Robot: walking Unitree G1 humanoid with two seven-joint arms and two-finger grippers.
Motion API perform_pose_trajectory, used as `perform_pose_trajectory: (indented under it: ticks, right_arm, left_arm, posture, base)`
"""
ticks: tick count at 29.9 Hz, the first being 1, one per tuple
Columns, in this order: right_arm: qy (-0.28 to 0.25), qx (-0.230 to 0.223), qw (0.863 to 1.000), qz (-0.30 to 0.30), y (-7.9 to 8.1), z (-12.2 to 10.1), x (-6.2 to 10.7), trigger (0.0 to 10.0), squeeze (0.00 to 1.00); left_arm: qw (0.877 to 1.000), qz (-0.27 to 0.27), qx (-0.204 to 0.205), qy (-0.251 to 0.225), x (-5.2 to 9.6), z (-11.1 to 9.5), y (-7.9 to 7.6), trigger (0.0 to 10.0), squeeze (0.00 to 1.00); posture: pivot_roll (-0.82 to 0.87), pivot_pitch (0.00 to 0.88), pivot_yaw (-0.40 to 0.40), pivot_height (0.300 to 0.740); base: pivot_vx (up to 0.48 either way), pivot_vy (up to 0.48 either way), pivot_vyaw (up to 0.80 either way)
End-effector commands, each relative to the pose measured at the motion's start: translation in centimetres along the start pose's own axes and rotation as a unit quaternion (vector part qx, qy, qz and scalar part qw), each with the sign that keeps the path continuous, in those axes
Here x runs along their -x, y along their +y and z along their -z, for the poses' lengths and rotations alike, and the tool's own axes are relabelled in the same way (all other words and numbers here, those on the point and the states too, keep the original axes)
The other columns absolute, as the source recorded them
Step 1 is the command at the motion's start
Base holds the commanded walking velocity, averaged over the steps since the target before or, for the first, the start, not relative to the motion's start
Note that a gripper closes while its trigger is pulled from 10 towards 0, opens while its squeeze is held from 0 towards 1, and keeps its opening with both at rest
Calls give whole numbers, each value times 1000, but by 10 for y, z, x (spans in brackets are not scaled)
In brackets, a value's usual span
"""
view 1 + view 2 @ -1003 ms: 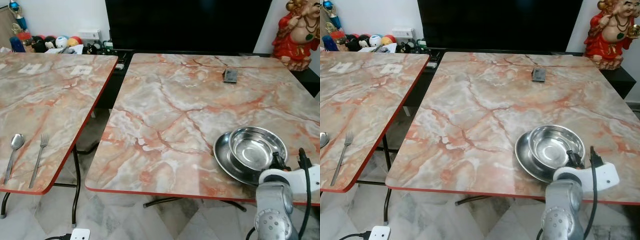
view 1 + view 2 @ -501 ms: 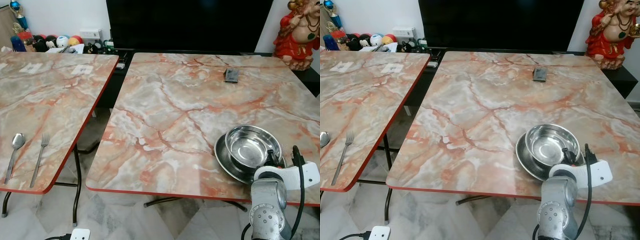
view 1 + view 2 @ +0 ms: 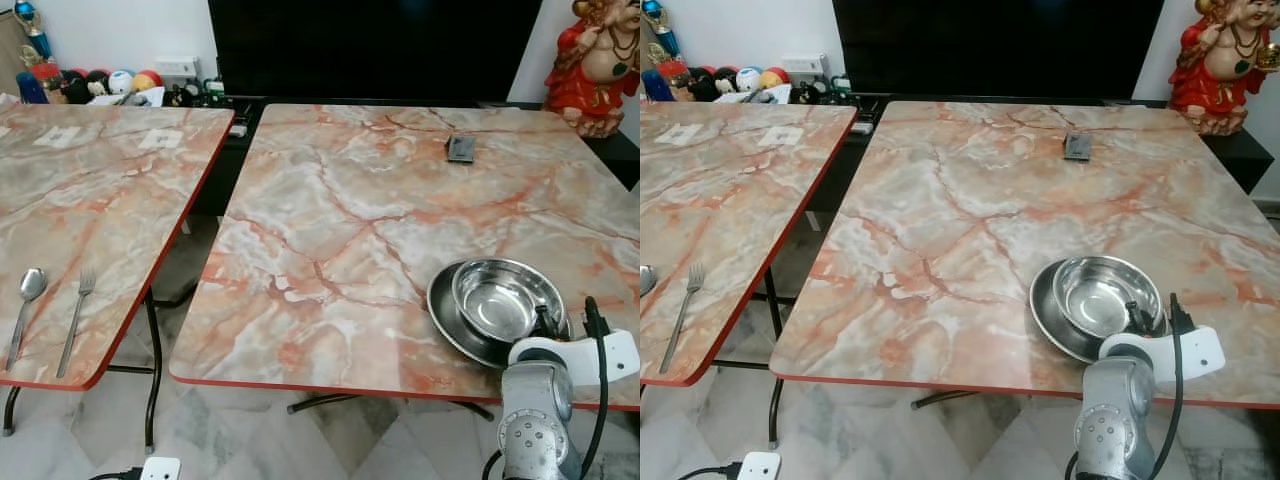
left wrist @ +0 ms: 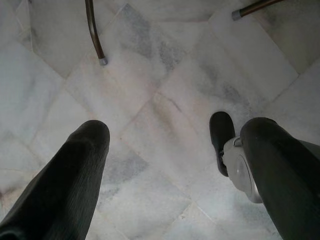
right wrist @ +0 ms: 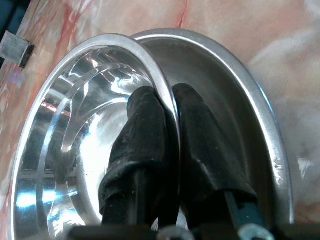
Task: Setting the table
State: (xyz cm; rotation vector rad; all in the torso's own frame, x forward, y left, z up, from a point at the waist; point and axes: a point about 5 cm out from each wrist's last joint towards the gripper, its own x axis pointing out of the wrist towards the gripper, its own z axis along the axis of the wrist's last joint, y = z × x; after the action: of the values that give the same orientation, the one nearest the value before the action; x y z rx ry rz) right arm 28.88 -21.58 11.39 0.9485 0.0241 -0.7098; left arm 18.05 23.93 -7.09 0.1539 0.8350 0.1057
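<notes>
Near the right front edge of the marble table [image 3: 330, 230], the right gripper [image 5: 169, 107] is clamped on the rim of the steel bowl [image 3: 505, 300], which sits in the steel plate [image 3: 450, 318]. Bowl is judged light, rigid and slippery: keep the rim pinch, one finger inside. Compared with a second ago, the bowl sits flatter; left gripper [image 4: 170, 150] hangs spread over the floor.

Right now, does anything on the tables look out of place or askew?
The steel bowl sits off-centre in the steel plate, its rim pinched by the right gripper. The spoon and fork lie on the other table.
</notes>
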Motion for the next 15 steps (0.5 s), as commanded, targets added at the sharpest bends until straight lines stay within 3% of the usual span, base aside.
perform_pose_trajectory:
  ticks: [1, 10, 12, 15]
  right_arm:
    - [7, -14, 1000, 5, 2, 4, 2, 10000, 271]
    - [12, -18, 1000, -1, 4, 5, 2, 10000, 282]
    - [18, -14, 1000, -4, 5, 6, 2, 10000, 439]
    - [21, -15, 1000, -7, 6, 7, 2, 10000, 443]
  left_arm:
    - [1000, -1, -7, 14, 2, 8, 2, 10000, 0]
    - [1000, 0, -8, 13, 2, 8, 3, 10000, 0]
    - [1000, -1, -8, 13, 2, 8, 3, 10000, 0]
    - [1000, -1, -8, 13, 2, 8, 3, 10000, 0]
  posture:
    - [0, 113, 6, 740]
    - [1, 112, 7, 740]
    - [0, 113, 7, 740]
    - [2, 113, 6, 740]
  base:
    - [0, 0, 0]
    - [0, 0, 0]
    - [0, 0, 0]
    - [0, 0, 0]
